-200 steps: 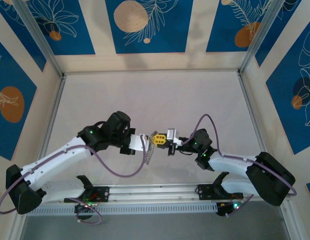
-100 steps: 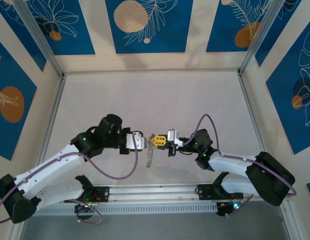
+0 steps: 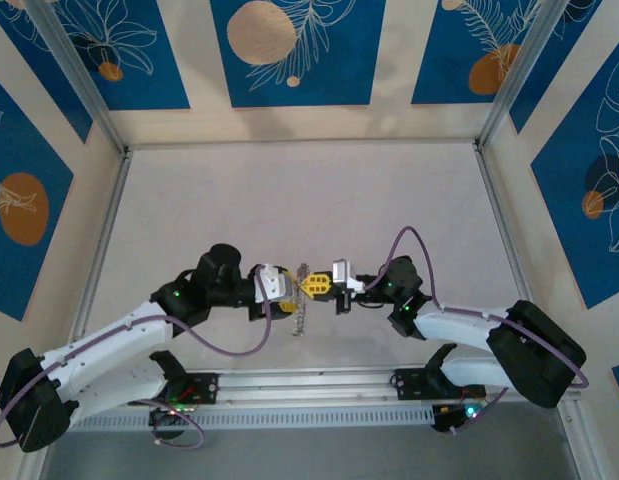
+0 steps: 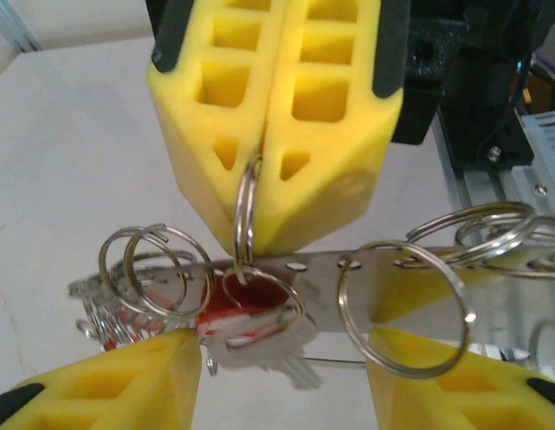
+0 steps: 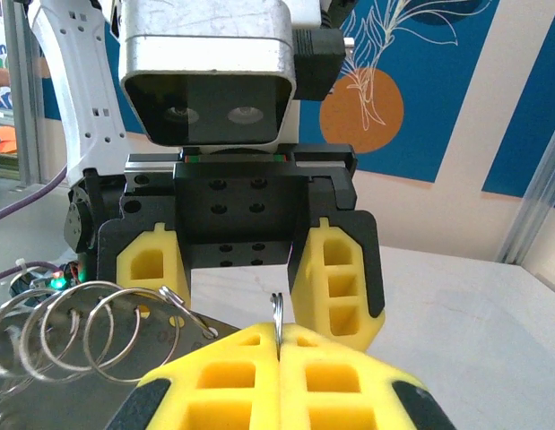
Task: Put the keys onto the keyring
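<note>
The right gripper was seen clamped shut on the keyring, a thin split ring pinched edge-on between its yellow fingers. A red-headed key was found just beneath that ring, touching it, against a perforated metal strip strung with further rings. The left gripper was held facing it, fingers apart with nothing gripped, above the table.
</note>
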